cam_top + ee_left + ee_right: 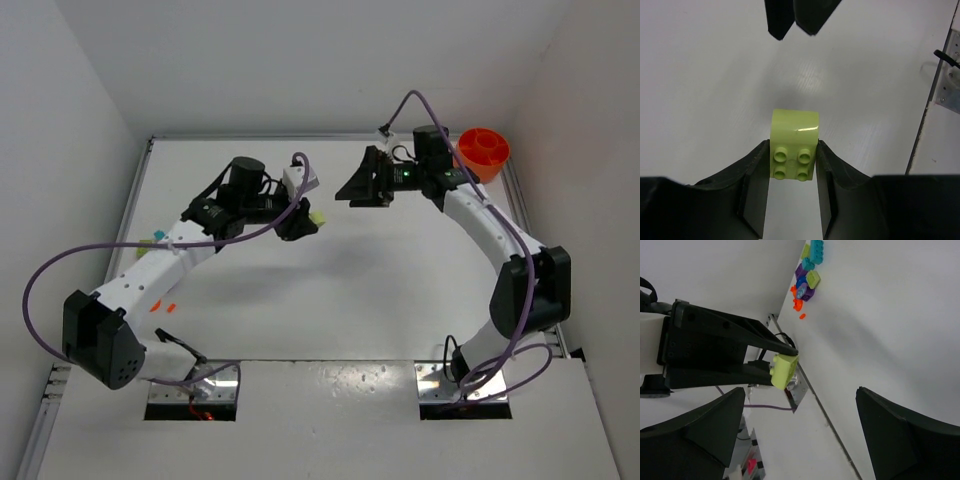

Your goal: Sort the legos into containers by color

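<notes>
A lime-yellow lego [794, 150] is pinched between the fingers of my left gripper [792, 144], held above the white table near its middle; it shows beside that gripper [303, 222] as a pale brick [318, 216]. My right gripper [358, 190] faces it from the right, open and empty, a short way off. In the right wrist view the held lego [784, 370] sits ahead of my wide-apart right gripper [800, 395]. More legos [808, 270], cyan, purple, green and orange, lie clustered far off. The orange container [483, 150] stands at the back right corner.
Cyan and yellow bricks [155, 238] and small orange pieces [162, 305] lie by the left arm. White walls enclose the table on three sides. A purple cable [60, 270] loops off the left arm; another runs along the right arm.
</notes>
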Tool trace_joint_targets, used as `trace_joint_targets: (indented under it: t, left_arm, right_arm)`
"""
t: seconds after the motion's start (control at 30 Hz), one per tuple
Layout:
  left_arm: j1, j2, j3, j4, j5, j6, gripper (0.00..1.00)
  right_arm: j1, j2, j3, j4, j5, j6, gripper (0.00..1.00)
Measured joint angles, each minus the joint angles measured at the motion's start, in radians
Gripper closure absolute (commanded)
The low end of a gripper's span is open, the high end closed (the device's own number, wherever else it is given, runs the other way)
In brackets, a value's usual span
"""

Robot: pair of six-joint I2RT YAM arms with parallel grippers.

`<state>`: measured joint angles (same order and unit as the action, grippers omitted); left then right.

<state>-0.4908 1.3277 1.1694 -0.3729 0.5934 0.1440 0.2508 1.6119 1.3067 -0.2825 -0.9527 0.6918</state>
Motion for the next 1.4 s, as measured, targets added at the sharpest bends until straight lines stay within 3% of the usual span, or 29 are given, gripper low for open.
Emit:
trace_joint_targets:
  t: [0.2,0.43,0.77,1.0,1.13,1.17,1.23,1.27,1.33,1.37,1.4]
  left_arm:
    - [-0.021,0.008,0.011,0.017,-0.049,-0.027,1.0]
    - [-0.021,0.011,0.028,0.034,-0.071,-0.047,1.0]
    - [-0.025,0.013,0.03,0.029,-0.074,-0.051,1.0]
    - [-0.027,0.013,0.031,0.039,-0.067,-0.058,1.0]
    - [-0.027,0.013,0.031,0.031,-0.076,-0.06,1.0]
    - [-0.028,0.013,0.031,0.023,-0.081,-0.059,0.97]
    - [-0.028,0.013,0.031,0.017,-0.091,-0.057,0.89]
    - [-0.028,0.013,0.031,0.015,-0.098,-0.055,0.8]
    - [-0.034,0.013,0.031,0.011,-0.117,-0.053,0.65]
    - [-0.038,0.013,0.031,0.011,-0.122,-0.053,0.48]
    - [-0.042,0.013,0.031,0.011,-0.132,-0.058,0.39]
  right_arm:
    - [0.066,0.036,0.003,0.021,0.007,0.009,0.17]
    - [0.14,0.065,-0.005,0.072,0.005,0.049,0.18]
    - [0.158,0.117,-0.009,0.191,-0.027,0.163,0.26]
    - [0.172,0.124,-0.043,0.298,-0.065,0.262,0.51]
    - [0.177,0.124,-0.061,0.336,-0.079,0.289,0.73]
    - [0.18,0.121,-0.065,0.342,-0.074,0.291,0.84]
    - [0.18,0.119,-0.07,0.338,-0.066,0.295,0.94]
    - [0.18,0.117,-0.071,0.329,-0.058,0.291,1.0]
    - [0.176,0.114,-0.071,0.306,-0.05,0.27,1.0]
    - [0.172,0.11,-0.069,0.285,-0.045,0.247,1.0]
    - [0.171,0.106,-0.059,0.249,-0.038,0.209,1.0]
